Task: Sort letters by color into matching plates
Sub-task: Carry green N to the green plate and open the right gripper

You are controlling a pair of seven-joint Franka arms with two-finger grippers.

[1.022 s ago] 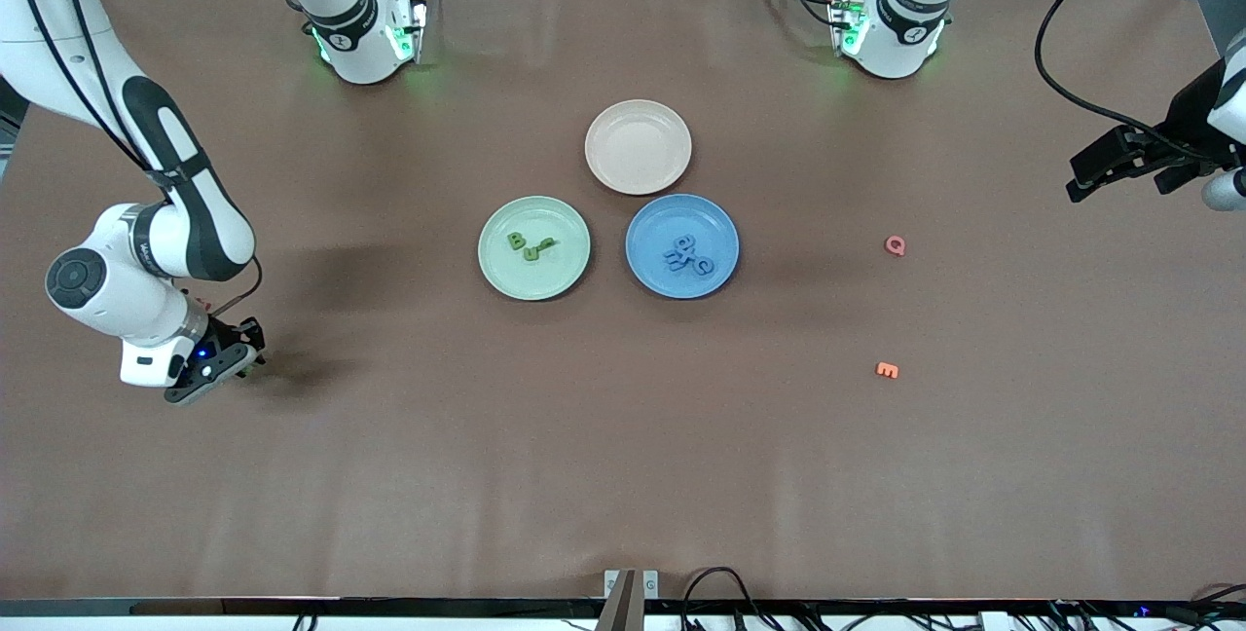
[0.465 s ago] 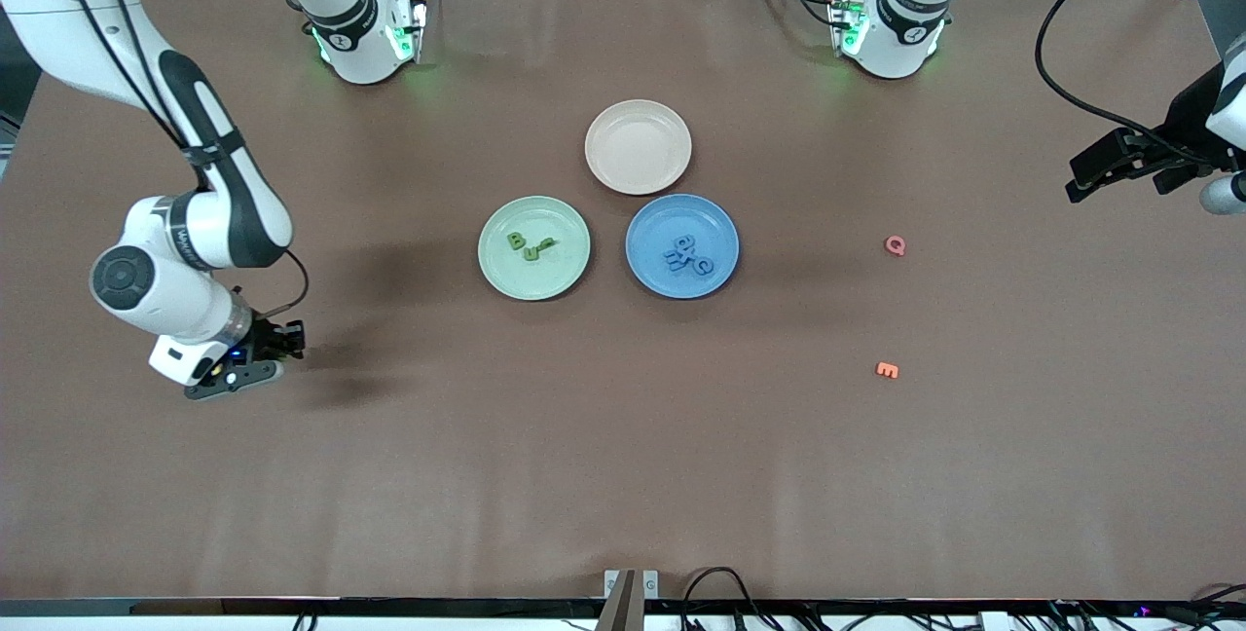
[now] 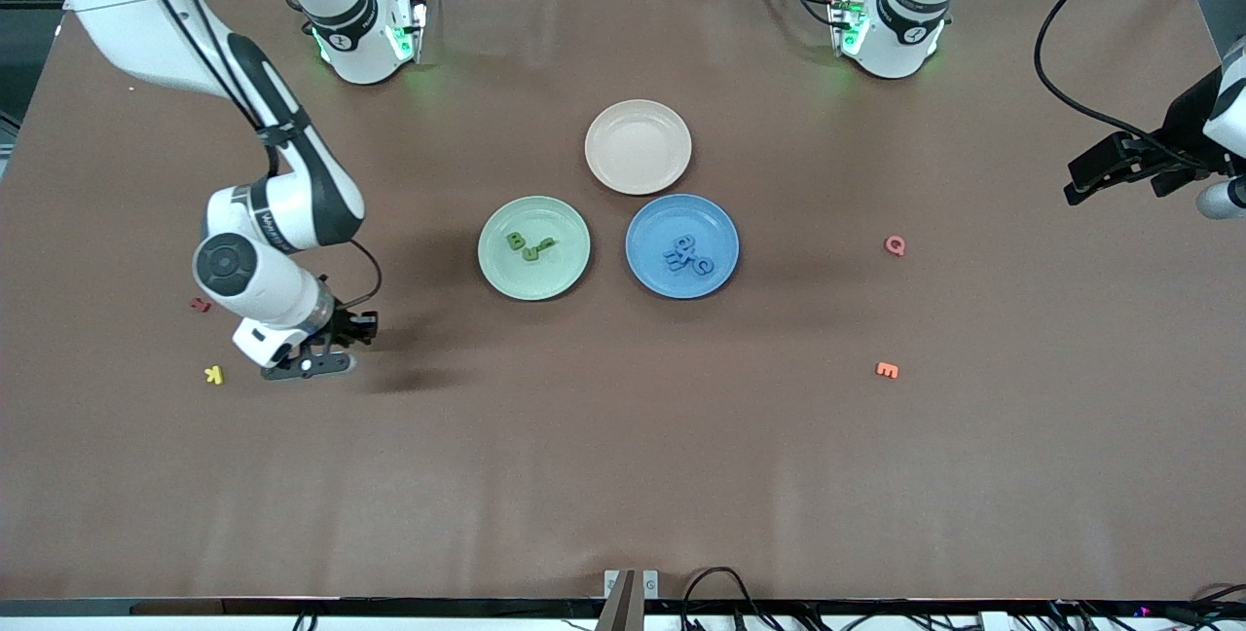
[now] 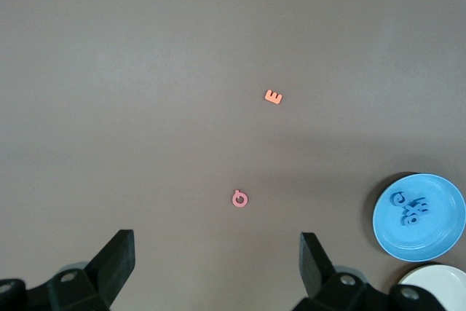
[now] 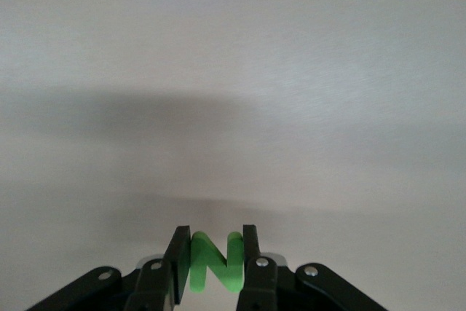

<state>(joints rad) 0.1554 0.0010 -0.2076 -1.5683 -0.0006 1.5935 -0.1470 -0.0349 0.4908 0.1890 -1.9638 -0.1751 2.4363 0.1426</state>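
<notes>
My right gripper (image 3: 358, 329) is shut on a green letter N (image 5: 213, 261) and holds it above bare table toward the right arm's end. The pale green plate (image 3: 560, 276) holds green letters, a B (image 3: 516, 241) and a U (image 3: 531, 253) among them. The blue plate (image 3: 652, 227) beside it holds several blue letters (image 3: 689, 255); it also shows in the left wrist view (image 4: 444, 234). My left gripper (image 3: 1090, 178) is open and empty, waiting high over the left arm's end of the table; its fingertips (image 4: 120, 249) frame bare table.
A beige-pink plate (image 3: 638, 146) lies farther from the front camera than the two colored plates. A pink Q (image 3: 895, 245) and an orange E (image 3: 887, 370) lie toward the left arm's end. A yellow K (image 3: 214, 375) and a red letter (image 3: 200, 304) lie near my right arm.
My right arm has swung toward the plates with the green N in its gripper, uncovering the yellow K and the red letter. The left arm has stayed put.
</notes>
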